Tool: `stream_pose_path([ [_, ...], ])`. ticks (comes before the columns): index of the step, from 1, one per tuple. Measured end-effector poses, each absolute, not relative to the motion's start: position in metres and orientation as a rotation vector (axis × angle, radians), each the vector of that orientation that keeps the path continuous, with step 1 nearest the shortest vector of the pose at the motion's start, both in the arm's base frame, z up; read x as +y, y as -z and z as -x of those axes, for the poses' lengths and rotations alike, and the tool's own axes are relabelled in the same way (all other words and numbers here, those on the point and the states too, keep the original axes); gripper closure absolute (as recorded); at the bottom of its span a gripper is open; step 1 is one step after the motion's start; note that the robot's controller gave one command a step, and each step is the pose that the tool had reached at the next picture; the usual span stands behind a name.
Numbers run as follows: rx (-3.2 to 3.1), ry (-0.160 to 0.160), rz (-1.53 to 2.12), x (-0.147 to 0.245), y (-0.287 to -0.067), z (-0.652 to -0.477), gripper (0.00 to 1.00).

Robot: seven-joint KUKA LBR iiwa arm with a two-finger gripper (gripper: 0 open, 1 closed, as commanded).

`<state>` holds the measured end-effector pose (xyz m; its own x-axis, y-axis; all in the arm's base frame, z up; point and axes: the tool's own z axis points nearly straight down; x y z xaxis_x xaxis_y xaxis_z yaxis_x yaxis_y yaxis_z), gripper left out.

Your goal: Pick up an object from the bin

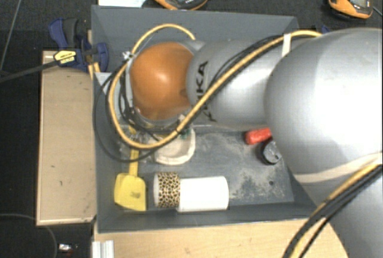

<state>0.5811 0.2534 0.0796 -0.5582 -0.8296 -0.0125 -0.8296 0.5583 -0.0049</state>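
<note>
The gripper point(157, 130) sits low in the left half of the grey metal bin point(251, 186), almost wholly covered from above by the rounded orange cover point(158, 80) on the wrist, so whether it is spread or pressed together cannot be told. A yellow cable point(122, 74) loops around that cover and runs back along the silver arm point(311, 101), which enters from the right and hides much of the bin's upper and right floor. Directly under the wrist's near edge lies a cream-white round object with a raised rim point(176, 153), partly hidden by the dark hardware above it; this is the thing the gripper is over, on the bin floor left of centre. Nearer the front wall, a white cylinder with a leopard-print band at its left end point(192, 192) lies on its side. Just left of it rests a yellow plastic piece with a narrow stem pointing up point(130, 192). Well to the right, beside the arm, lie a small red object point(258, 136) and a small dark round object point(270, 154), close together.
</note>
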Motion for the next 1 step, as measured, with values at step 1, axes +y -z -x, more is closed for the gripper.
stream_pose_path([
  [1,2.762,-0.002,1.465,0.2534,-0.1014,-0.5813,1.00],
])
